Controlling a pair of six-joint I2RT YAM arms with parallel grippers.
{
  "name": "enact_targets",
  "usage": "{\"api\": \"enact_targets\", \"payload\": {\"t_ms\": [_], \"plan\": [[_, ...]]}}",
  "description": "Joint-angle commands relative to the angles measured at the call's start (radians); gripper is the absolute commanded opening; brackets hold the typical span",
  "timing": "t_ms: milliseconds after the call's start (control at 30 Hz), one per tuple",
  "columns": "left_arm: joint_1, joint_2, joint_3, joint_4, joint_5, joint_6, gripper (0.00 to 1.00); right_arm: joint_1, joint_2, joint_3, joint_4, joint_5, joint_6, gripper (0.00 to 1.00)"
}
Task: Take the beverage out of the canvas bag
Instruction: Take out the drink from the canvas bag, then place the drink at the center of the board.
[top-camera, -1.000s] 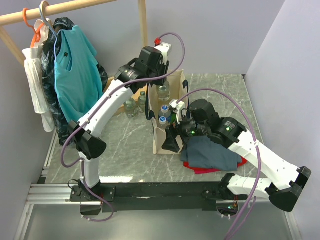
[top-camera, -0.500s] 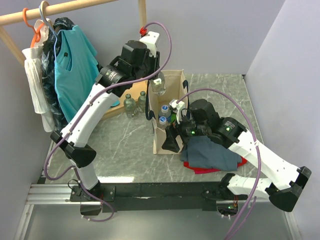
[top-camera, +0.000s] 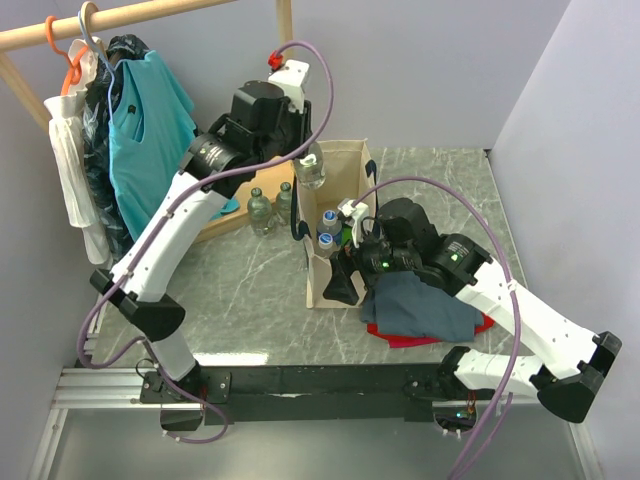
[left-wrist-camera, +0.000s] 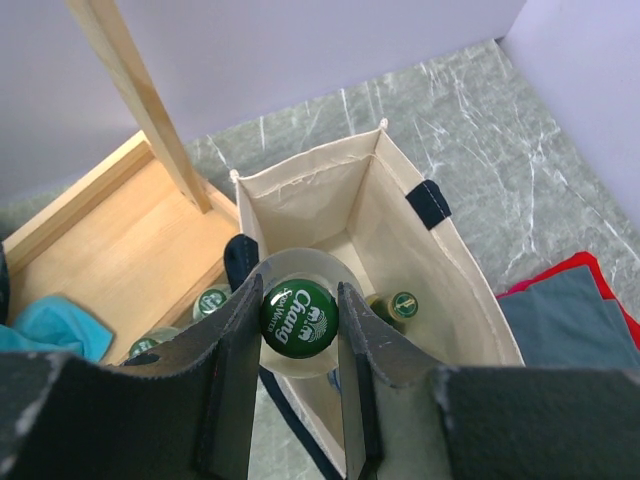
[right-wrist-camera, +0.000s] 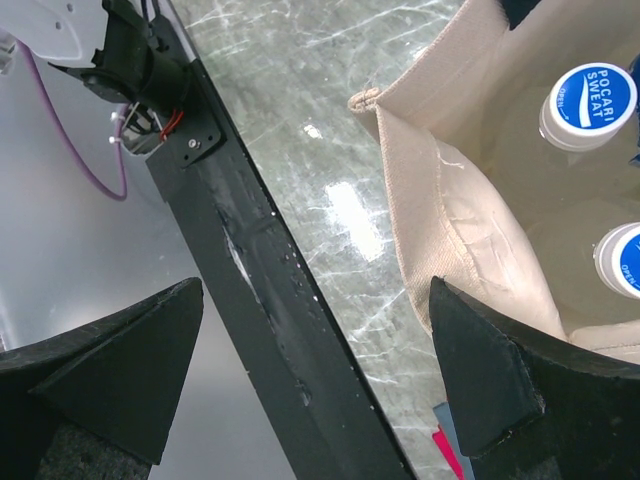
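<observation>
The beige canvas bag (top-camera: 322, 290) stands upright mid-table with its top open (left-wrist-camera: 310, 205). My left gripper (top-camera: 303, 155) is shut on the neck of a clear beverage bottle (top-camera: 311, 170) with a green Chang cap (left-wrist-camera: 299, 312) and holds it in the air above the bag's far left rim. Inside the bag are two bottles with blue and white caps (right-wrist-camera: 595, 100) and a green-capped one (left-wrist-camera: 404, 303). My right gripper (right-wrist-camera: 300, 370) is open and empty, up at the bag's near rim, one finger (right-wrist-camera: 480, 370) beside the canvas.
Two more bottles (top-camera: 259, 210) (top-camera: 285, 200) stand left of the bag by a wooden tray (left-wrist-camera: 110, 250). A clothes rack with a teal shirt (top-camera: 150, 140) fills the back left. Grey-blue cloth (top-camera: 420, 305) lies right of the bag. A black rail (right-wrist-camera: 260, 290) runs along the near edge.
My left arm has lifted the green-capped bottle up out of the bag and drawn it left and back. The right arm and the bag have stayed where they were.
</observation>
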Motion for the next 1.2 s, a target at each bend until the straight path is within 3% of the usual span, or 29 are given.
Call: {"api": "enact_targets", "payload": {"t_ms": [0,533,1167], "plan": [[0.0,-0.122,0.014,0.204,-0.051,0.006,0.01,0.004,0.013,0.042,0.025,-0.018,-0.013,1.0],[0.0,-0.2,-0.018,0.16,-0.129,0.009,0.01,0.005,0.013,0.037,0.025,-0.012,-0.015,1.0],[0.0,-0.335,-0.282,0.177,-0.255,-0.014,0.01,0.007,0.018,0.034,0.026,-0.017,-0.012,1.0]]}}
